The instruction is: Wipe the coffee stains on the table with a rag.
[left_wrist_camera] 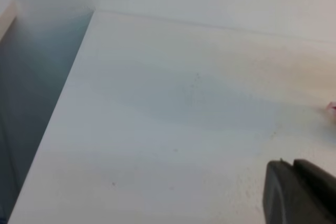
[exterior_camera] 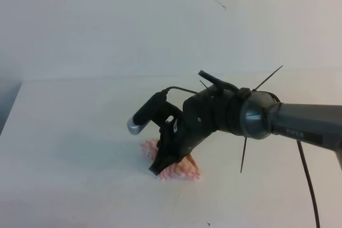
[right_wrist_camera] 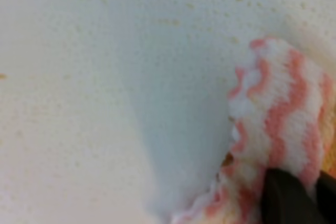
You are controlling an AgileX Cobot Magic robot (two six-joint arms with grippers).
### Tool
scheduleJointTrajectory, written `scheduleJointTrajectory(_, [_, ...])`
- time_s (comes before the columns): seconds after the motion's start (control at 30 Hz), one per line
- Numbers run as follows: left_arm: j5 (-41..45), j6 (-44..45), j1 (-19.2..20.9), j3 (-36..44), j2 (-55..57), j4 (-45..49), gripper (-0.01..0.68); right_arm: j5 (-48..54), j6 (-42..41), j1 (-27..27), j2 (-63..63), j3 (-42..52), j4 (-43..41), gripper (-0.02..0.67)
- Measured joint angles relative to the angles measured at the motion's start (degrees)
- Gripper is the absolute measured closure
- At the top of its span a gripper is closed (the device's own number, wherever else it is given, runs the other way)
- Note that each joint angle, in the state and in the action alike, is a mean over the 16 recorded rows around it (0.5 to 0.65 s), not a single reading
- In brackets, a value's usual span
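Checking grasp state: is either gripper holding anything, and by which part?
The right gripper pins the rag on the table, gripping near its middle. The left gripper holds nothing visible.

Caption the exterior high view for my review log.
Right pincer presses the striped rag onto the white table.

The counter (exterior_camera: 80,132) is white, smooth and matt; in the right wrist view its surface (right_wrist_camera: 79,103) shows a fine pebbled grain with faint yellowish flecks. The rag (right_wrist_camera: 278,124) is soft, nubby cloth, knitted or terry-like, with wavy pink-red and white stripes and a tan patch at its near edge. The right gripper (exterior_camera: 160,165) looks like matt black plastic; the arm (exterior_camera: 299,121) behind it has a smooth, satin dark grey shell. A silver, slightly shiny cap (exterior_camera: 133,126) ends a black cylinder on the wrist.
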Motion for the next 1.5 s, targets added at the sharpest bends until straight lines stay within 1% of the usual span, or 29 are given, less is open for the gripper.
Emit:
scheduleJointTrajectory(0.1, [0.1,0.0,0.0,-0.3,-0.1,0.0,0.674,1.7,0.8,-0.1,0.5,-1.0,-2.5,0.618])
scheduleJointTrajectory(0.17, [0.0,0.0,0.0,0.0,-0.2,0.0,0.674,3.1,1.5,-1.4,0.7,-1.4,-4.7,0.618])
scheduleJointTrajectory(0.4, [-0.2,0.0,0.0,0.6,-0.4,0.0,0.673,9.1,7.2,-10.1,0.7,-1.8,-11.4,0.618])
scheduleJointTrajectory(0.53, [-0.4,0.0,0.0,1.2,-0.5,0.0,0.673,12.1,10.1,-14.5,0.8,-1.9,-10.8,0.618])
scheduleJointTrajectory(0.67, [-0.4,0.0,0.0,1.2,-0.3,0.0,0.673,12.6,11.2,-15.5,1.0,-2.0,-6.5,0.618])
scheduleJointTrajectory(0.73, [-0.2,0.0,0.0,1.1,-0.3,0.0,0.673,11.8,11.2,-14.3,1.3,-2.0,-3.8,0.618])
scheduleJointTrajectory(0.83, [-0.2,0.0,0.0,0.8,-0.3,0.0,0.674,9.5,10.0,-10.4,2.0,-2.1,0.3,0.618])
scheduleJointTrajectory(1.0, [0.0,0.0,0.0,0.5,-0.2,0.0,0.674,4.6,5.9,-1.1,3.3,-2.8,5.1,0.618])
scheduleJointTrajectory(1.17, [0.1,0.0,0.0,0.0,-0.1,0.0,0.674,2.2,3.9,6.9,4.1,-4.6,6.5,0.618])
scheduleJointTrajectory(1.23, [0.1,0.0,0.0,-0.2,-0.2,0.0,0.674,2.2,4.3,9.3,3.7,-5.2,6.2,0.618])
scheduleJointTrajectory(1.33, [0.1,0.0,0.0,-0.2,-0.2,0.0,0.674,2.8,6.6,11.4,2.2,-6.2,3.8,0.618])
scheduleJointTrajectory(1.4, [0.1,0.0,0.0,-0.2,-0.3,0.0,0.674,4.1,9.5,12.1,0.3,-6.8,0.3,0.618])
scheduleJointTrajectory(1.5, [0.1,0.0,0.0,-0.3,-0.3,0.0,0.674,6.5,16.0,12.4,-2.9,-6.3,-7.1,0.619])
